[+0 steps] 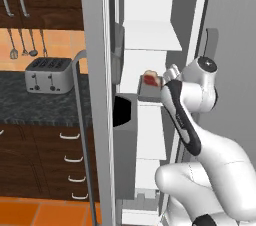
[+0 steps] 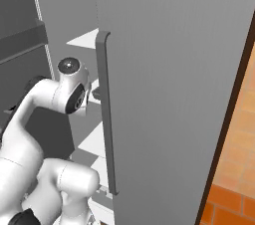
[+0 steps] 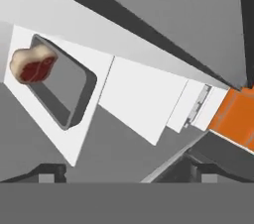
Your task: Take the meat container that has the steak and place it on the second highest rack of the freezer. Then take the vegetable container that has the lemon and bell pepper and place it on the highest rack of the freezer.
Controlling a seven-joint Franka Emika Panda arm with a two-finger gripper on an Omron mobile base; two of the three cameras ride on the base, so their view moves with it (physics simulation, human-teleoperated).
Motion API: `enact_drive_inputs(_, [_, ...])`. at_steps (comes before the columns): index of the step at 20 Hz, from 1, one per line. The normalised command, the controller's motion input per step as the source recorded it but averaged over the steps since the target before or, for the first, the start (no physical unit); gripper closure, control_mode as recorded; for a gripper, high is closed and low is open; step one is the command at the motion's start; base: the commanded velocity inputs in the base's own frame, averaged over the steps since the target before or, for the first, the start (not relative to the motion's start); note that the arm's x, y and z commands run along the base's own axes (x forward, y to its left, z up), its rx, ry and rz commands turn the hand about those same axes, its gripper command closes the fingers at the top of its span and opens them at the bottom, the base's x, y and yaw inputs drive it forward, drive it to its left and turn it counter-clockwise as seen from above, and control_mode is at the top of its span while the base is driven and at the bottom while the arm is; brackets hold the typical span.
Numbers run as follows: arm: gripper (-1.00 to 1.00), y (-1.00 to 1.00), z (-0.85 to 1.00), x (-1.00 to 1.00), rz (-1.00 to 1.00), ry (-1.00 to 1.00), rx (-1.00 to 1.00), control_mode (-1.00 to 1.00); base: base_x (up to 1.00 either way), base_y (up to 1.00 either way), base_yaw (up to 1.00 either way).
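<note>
The freezer (image 1: 150,35) stands open, showing white racks. The meat container (image 1: 148,91), a shallow grey tray, rests on a rack with another rack (image 1: 150,45) above it. The steak (image 1: 151,78) lies at one end of the tray. In the hand view the meat container (image 3: 64,89) and the steak (image 3: 32,64) sit at upper left on the white rack. My gripper (image 3: 124,172) is open and empty, drawn back from the tray and apart from it. The white hand (image 1: 172,74) hovers just right of the tray. The vegetable container, lemon and bell pepper are out of view.
The open freezer door (image 2: 174,94) with its long handle (image 2: 103,114) stands close on the arm's right. The other door's edge and handle (image 1: 82,135) are on the left. A toaster (image 1: 48,75) sits on the dark counter (image 1: 45,105). The floor (image 1: 45,215) is orange tile.
</note>
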Motion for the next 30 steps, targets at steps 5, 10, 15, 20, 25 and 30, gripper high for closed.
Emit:
enact_drive_inputs(5, [-1.0,0.17,0.14,-1.0,0.44,0.0,-0.05,-1.0,0.0,0.0,0.0])
enact_drive_inputs(10, [-1.0,0.14,0.03,-1.0,0.47,0.03,-0.24,-1.0,0.0,0.0,0.0])
enact_drive_inputs(15, [-1.0,0.11,-0.06,-0.9,0.39,0.19,-0.28,-1.0,0.0,0.0,0.0])
enact_drive_inputs(20, [-1.0,0.04,-0.25,-0.91,0.28,0.14,-0.37,-1.0,0.0,0.0,0.0])
enact_drive_inputs(25, [-1.0,-0.07,-0.18,-0.41,-0.01,0.01,-0.05,-1.0,0.0,0.0,0.0])
enact_drive_inputs(30, [-1.0,0.0,0.0,0.0,0.0,0.0,0.0,-1.0,0.0,0.0,0.0])
